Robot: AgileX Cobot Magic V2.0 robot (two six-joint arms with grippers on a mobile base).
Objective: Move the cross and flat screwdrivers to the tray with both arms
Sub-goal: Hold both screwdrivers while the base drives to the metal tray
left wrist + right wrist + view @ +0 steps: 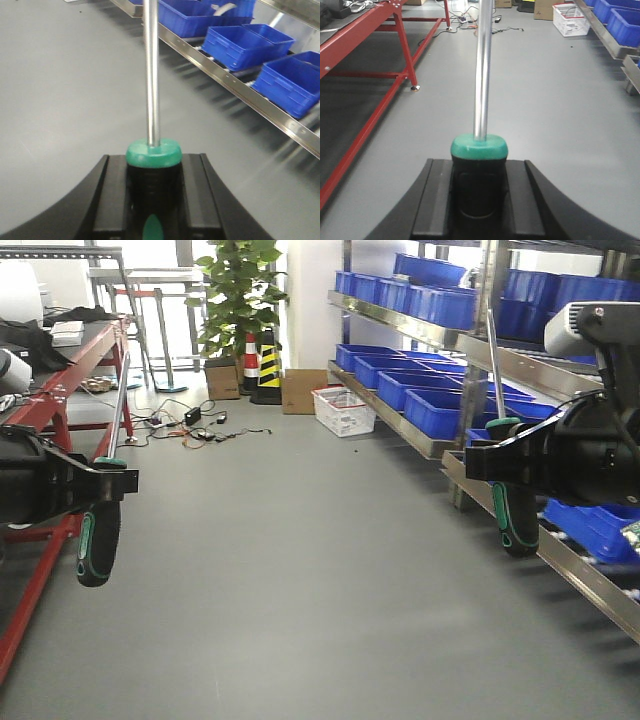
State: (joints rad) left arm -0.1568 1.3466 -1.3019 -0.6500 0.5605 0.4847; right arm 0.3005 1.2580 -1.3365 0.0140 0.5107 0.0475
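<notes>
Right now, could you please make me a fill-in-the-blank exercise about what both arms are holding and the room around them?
1. The left gripper is shut on the left screwdriver, whose shaft points ____.
2. The right gripper holds the right screwdriver by its black-and-____ handle.
3. The bins on the shelves are ____.
Missing words: up; green; blue.

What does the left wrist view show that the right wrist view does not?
Only the left wrist view: the left tool shut on one screwdriver. Only the right wrist view: the right tool shut on the other screwdriver, a red bench, a white basket and cables on the floor. Both: blue bins, grey floor, and a screwdriver's shaft running up the middle of the picture.
</notes>
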